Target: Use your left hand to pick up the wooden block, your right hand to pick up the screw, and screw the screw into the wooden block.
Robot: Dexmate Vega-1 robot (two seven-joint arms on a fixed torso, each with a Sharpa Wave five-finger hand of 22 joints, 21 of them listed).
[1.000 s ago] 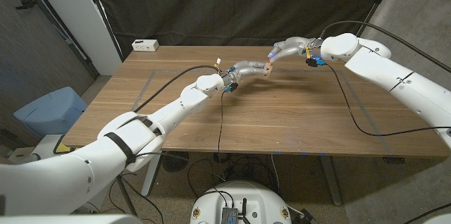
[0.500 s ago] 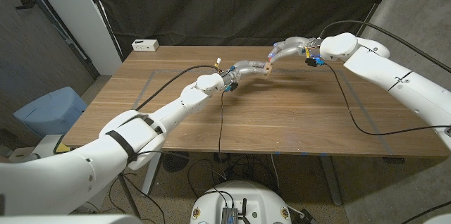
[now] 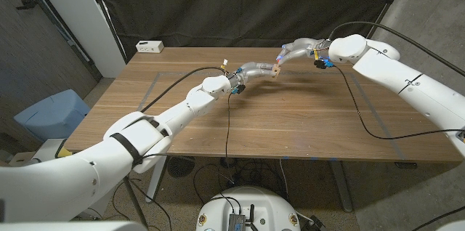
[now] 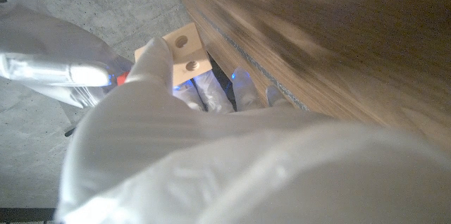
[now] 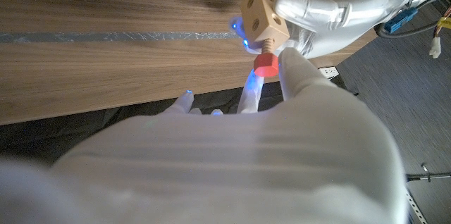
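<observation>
- My left hand grips the wooden block, raised above the far middle of the table.
- Block and screw meet: the red-headed screw's shank is entered in a hole of the block.
- My right hand pinches the screw's head.
- Step in hand, I judge: threading. Next I must turn the head while keeping the shank in line with the hole.

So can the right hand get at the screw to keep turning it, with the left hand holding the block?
Probably yes: the right hand already has fingers on the red-headed screw, which protrudes from a block face the left hand leaves free.
</observation>
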